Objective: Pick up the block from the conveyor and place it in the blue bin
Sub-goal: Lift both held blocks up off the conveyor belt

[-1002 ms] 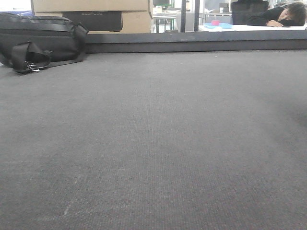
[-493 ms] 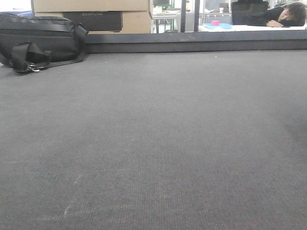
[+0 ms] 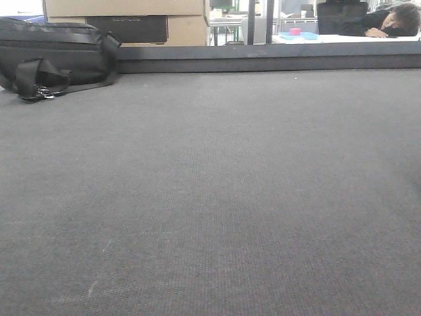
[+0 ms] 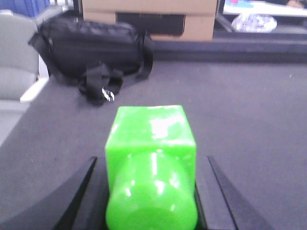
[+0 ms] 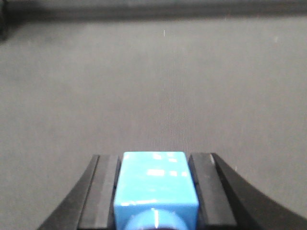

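Left gripper (image 4: 151, 162) pinches green block (image 4: 150, 139), right gripper (image 5: 154, 158) pinches blue block (image 5: 156, 184); blue bin unseen, so a blind release may drop either onto conveyor (image 3: 210, 197)

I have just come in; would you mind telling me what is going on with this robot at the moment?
Each arm of the robot is holding a block over the conveyor. The left gripper is closed on a green block, and the right gripper is closed on a blue block. The front view shows no block on the belt, only a black bag lying at its far left. No bin can be clearly made out, so neither block is placed yet.
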`<state>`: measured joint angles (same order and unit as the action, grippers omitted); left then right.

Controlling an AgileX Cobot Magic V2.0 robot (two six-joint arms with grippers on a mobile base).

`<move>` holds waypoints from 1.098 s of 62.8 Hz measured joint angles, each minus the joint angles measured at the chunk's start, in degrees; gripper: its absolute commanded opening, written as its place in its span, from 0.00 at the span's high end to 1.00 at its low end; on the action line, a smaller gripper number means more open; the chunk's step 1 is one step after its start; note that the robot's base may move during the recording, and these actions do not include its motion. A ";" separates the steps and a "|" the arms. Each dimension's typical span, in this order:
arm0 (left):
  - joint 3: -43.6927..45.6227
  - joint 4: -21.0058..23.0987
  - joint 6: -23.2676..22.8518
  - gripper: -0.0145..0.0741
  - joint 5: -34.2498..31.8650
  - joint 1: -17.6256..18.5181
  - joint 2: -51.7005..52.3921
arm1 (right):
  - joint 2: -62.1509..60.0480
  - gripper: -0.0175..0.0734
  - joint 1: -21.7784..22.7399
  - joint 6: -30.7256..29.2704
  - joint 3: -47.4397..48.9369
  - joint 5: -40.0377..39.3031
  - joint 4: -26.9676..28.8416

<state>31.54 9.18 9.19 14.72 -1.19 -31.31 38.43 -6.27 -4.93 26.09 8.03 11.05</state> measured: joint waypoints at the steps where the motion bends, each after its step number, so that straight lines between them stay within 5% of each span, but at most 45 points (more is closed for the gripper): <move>1: 0.00 -0.13 0.00 0.96 0.00 0.00 0.36 | -0.47 0.99 0.00 0.00 0.09 -0.03 0.00; 33: 0.00 -0.46 0.09 0.96 1.45 0.00 10.14 | -21.63 0.99 0.00 -0.11 0.23 -1.18 -1.38; 69: 0.00 -0.46 0.09 0.96 1.68 0.00 10.23 | -23.04 0.99 0.00 -0.11 0.23 1.93 -2.91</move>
<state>31.54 8.72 9.27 16.40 -1.19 -21.08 15.39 -6.27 -5.04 26.32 9.96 8.14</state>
